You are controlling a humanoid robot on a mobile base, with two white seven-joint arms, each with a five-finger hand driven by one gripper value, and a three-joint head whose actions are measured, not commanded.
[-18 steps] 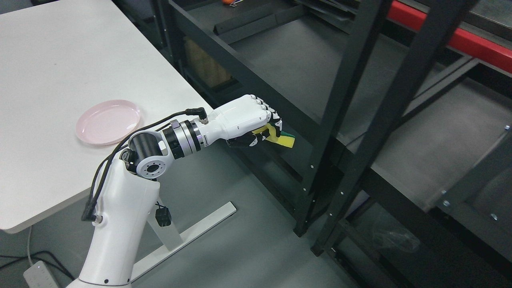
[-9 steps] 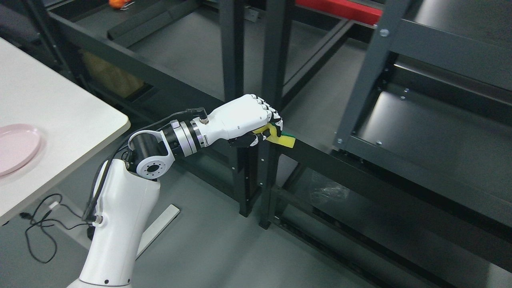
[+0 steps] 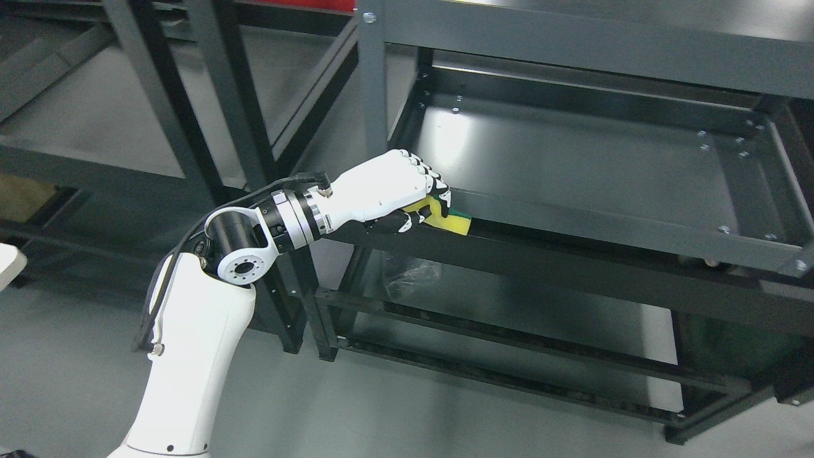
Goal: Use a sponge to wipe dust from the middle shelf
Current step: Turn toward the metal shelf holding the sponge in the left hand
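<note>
Holding: the left hand point(image 3: 407, 194) is curled tight around a yellow sponge point(image 3: 453, 222) with a green scouring side; the sponge's free end pokes out past the knuckles to the right.
Sponge position: level with the front rail point(image 3: 610, 224) of the middle shelf point(image 3: 572, 156), near the shelf's front left corner; whether it touches the rail or hangs just in front of it cannot be told.
Arm: the left arm rises from the lower left, elbow bent, forearm reaching right toward the rack.
Right hand: nowhere in the head view.
Shelf: a dark metal tray with a raised rim and bolts at the corners, glossy under the light; nothing lies on it, and no dust can be made out at this distance.
Rack: an upper shelf point(image 3: 572, 44) sits close above, and the left front post point(image 3: 374, 83) stands just behind the hand; a lower shelf holds a crumpled clear plastic bag point(image 3: 412, 280).
Step in hand: the approach, by my reading. The sponge is gripped and brought up to the shelf, but wiping has not begun, since it is not yet on the tray surface.
Next move: likely lift the sponge over the front rail, press its flat face down on the tray, then sweep across it.
Care needed: the knuckles must clear both the rail below and the upper shelf above, and stay off the post.
</note>
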